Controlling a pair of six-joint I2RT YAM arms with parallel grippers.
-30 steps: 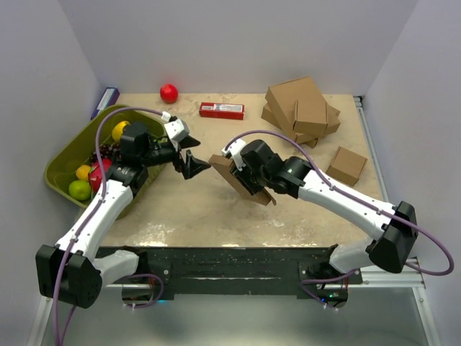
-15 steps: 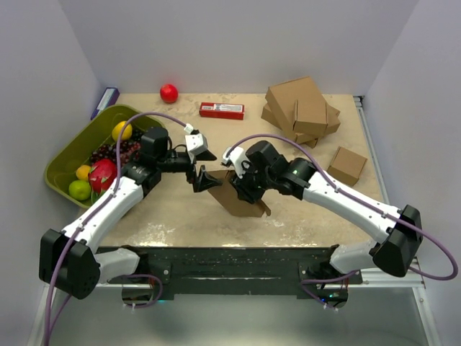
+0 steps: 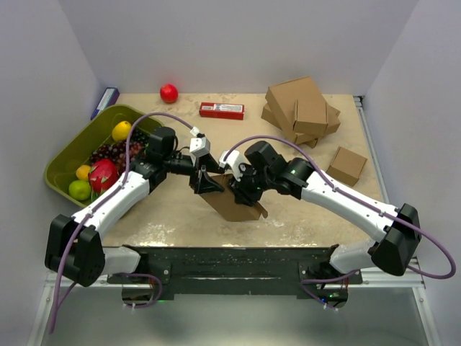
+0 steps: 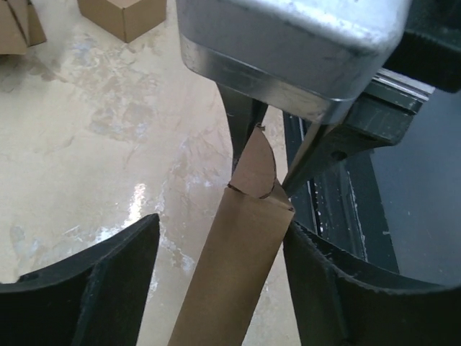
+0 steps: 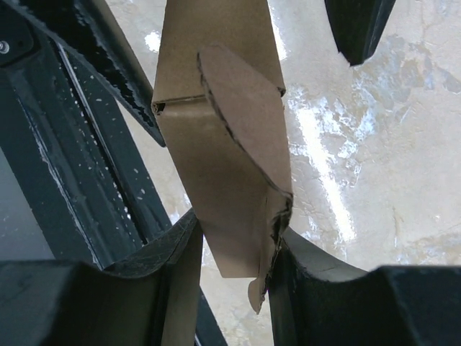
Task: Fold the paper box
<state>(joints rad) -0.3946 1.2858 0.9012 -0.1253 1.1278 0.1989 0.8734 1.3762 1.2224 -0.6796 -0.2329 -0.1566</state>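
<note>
Since a second ago, the left gripper [image 3: 207, 183] has swung away from the fruit bin [image 3: 61, 153] to the middle of the tabletop [image 3: 173, 216]. It now straddles the left edge of the paper box [image 3: 234, 205] with its jaws parted and not yet pinching. The right gripper [image 3: 243, 189] clamps the box's upper right side and holds it tilted over the tabletop's middle.

The step in hand looks like taking a second grip. The left fingers [image 4: 94, 281] should close squarely on the flat panel below the rounded tab [image 4: 256, 169], not on the tab, while the right hand keeps firm.

Bare tabletop lies beneath and toward the near edge. The bin sits along the left edge near the left elbow, and the stacked boxes [image 3: 299, 108] at the far right corner are well apart.
</note>
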